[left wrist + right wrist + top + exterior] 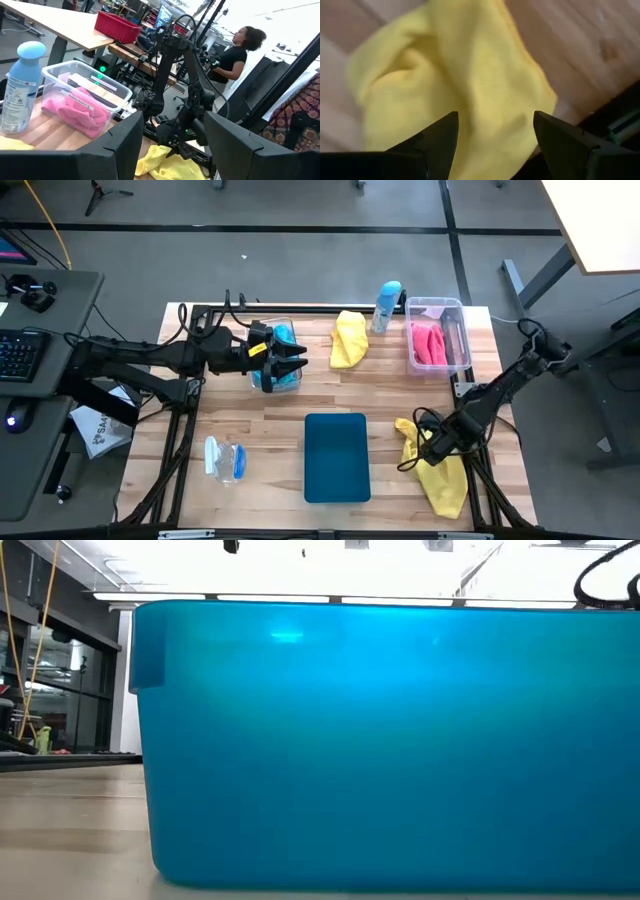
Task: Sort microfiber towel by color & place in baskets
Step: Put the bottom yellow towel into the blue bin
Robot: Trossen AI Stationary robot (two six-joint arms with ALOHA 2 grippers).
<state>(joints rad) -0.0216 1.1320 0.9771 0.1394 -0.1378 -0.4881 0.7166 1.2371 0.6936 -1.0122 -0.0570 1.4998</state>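
A yellow microfiber towel (443, 477) lies crumpled on the table's near right part. My right gripper (495, 135) points down over its far end (412, 438), open. A second yellow towel (348, 338) lies at the far middle. Blue towels (283, 350) fill a clear basket (274, 326) at the far left, and my left gripper (297, 362) stands level and open at that basket's right side, with nothing between its fingers. Pink towels (430, 343) lie in the clear basket (437, 306) at the far right. The dark-teal tray (336, 457) sits near the middle. My right gripper comes from above, pointing down, with its open fingers (432, 142) on either side of a raised fold of the yellow towel (470, 90). Whether the fingertips touch the cloth, I cannot tell. The towel lies slack on the table.
A bottle with a light-blue cap (386, 307) stands between the far yellow towel and the pink basket. A small clear bottle (224, 458) lies near the left front. The tray's wall (380, 740) fills the low view. A person (237, 50) sits beyond the table's right side.
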